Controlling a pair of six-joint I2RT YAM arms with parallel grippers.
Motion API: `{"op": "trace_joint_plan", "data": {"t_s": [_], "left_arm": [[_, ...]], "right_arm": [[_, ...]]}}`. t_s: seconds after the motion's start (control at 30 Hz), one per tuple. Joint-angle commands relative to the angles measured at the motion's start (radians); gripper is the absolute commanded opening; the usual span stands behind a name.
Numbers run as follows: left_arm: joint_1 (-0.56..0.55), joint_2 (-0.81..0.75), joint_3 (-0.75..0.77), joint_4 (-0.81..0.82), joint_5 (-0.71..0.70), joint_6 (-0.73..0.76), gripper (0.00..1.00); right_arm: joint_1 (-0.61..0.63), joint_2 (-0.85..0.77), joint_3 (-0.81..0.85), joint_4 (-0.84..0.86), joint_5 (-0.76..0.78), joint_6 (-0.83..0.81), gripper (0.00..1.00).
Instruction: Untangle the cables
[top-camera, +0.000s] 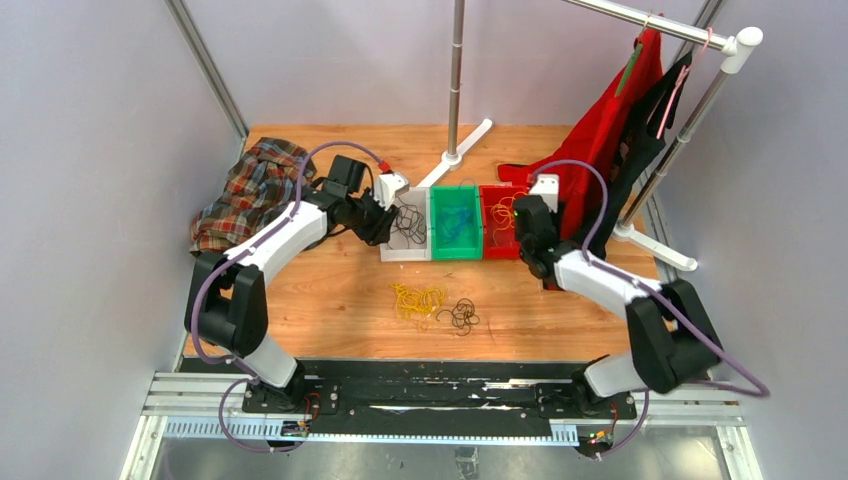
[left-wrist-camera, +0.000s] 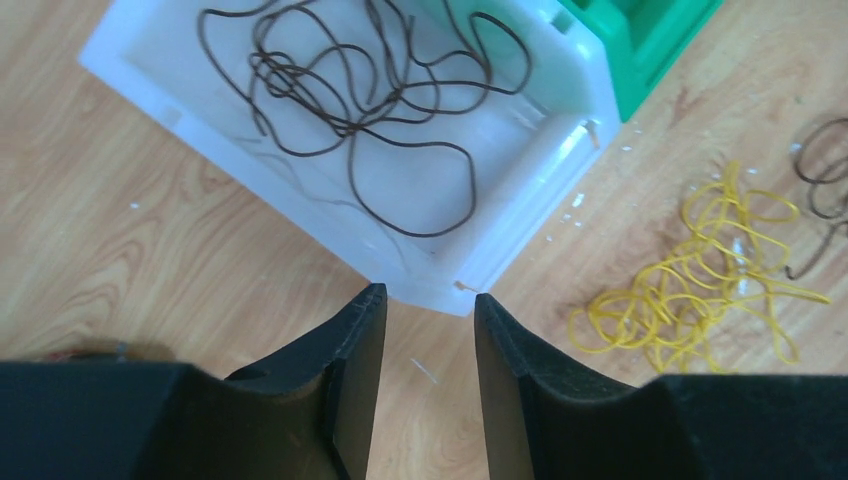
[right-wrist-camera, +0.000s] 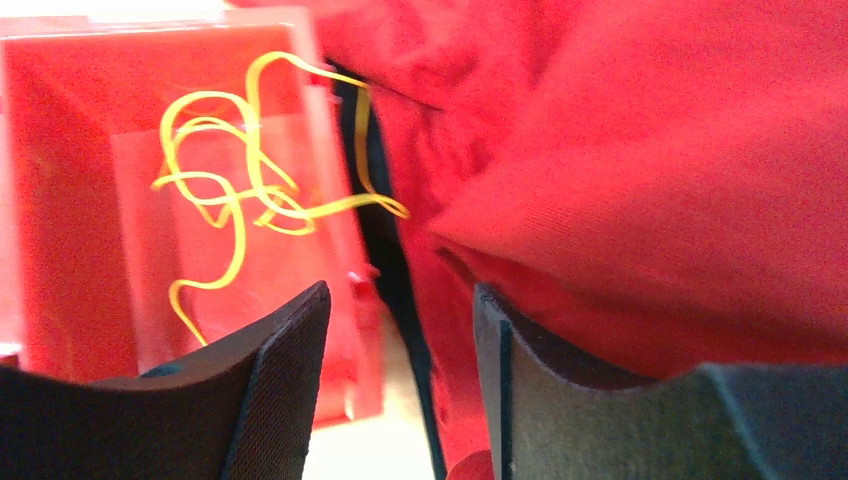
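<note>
On the wooden desk (top-camera: 340, 290) stand three small plastic bins in a row: a white bin (left-wrist-camera: 545, 160) on the left, a green bin (top-camera: 457, 252) in the middle and a red bin (right-wrist-camera: 60, 200) on the right. A dark brown-black cable (left-wrist-camera: 350, 100) lies in loose loops inside the white bin, a thin blue cable (top-camera: 455, 222) lies in the green one, and a curly yellow cable (right-wrist-camera: 262, 195) lies in the red one. Nearer the arms, out on the bare wood, a tangled yellow cable heap (left-wrist-camera: 700, 270) sits just beside a small looped black cable (top-camera: 460, 316). The left tool (left-wrist-camera: 428, 300) hangs at the near corner of the white bin, its jaws parted with nothing between them. The right tool (right-wrist-camera: 400, 295) sits at the right edge of the red bin, also parted and empty, close against a hanging red garment (right-wrist-camera: 650, 150). A crumpled plaid cloth (top-camera: 250, 190) lies at the far left of the desk.
</note>
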Motion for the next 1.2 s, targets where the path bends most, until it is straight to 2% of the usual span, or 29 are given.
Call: {"op": "trace_joint_plan", "data": {"t_s": [0.0, 0.1, 0.2, 0.3, 0.43, 0.63, 0.73, 0.87, 1.17], "left_arm": [[0.011, 0.009, -0.016, 0.130, -0.064, 0.009, 0.41], [0.016, 0.019, -0.033, 0.163, -0.079, 0.004, 0.40], [0.020, 0.035, -0.048, 0.196, -0.102, -0.002, 0.39], [0.033, 0.048, -0.050, 0.209, -0.113, -0.012, 0.37], [0.049, 0.054, -0.051, 0.218, -0.113, -0.018, 0.33], [0.062, 0.049, -0.061, 0.240, -0.106, -0.026, 0.29], [0.066, 0.039, -0.076, 0.255, -0.105, -0.018, 0.28], [0.073, 0.038, -0.080, 0.264, -0.115, -0.012, 0.25], [0.111, 0.040, -0.074, 0.281, -0.132, 0.010, 0.22]], "right_arm": [[0.008, -0.217, -0.096, -0.137, 0.241, 0.213, 0.59], [0.092, -0.336, -0.152, -0.162, 0.341, 0.281, 0.63], [0.234, -0.335, -0.148, -0.126, 0.392, 0.294, 0.66], [0.385, -0.239, -0.099, -0.010, 0.394, 0.218, 0.68], [0.517, -0.073, 0.005, 0.148, 0.346, 0.104, 0.70], [0.606, 0.163, 0.190, 0.162, 0.331, 0.065, 0.71], [0.608, 0.238, 0.245, 0.169, 0.323, 0.059, 0.72], [0.557, 0.292, 0.285, 0.253, 0.253, -0.068, 0.74], [0.193, 0.190, 0.299, 0.020, -0.040, -0.104, 0.74]]}}
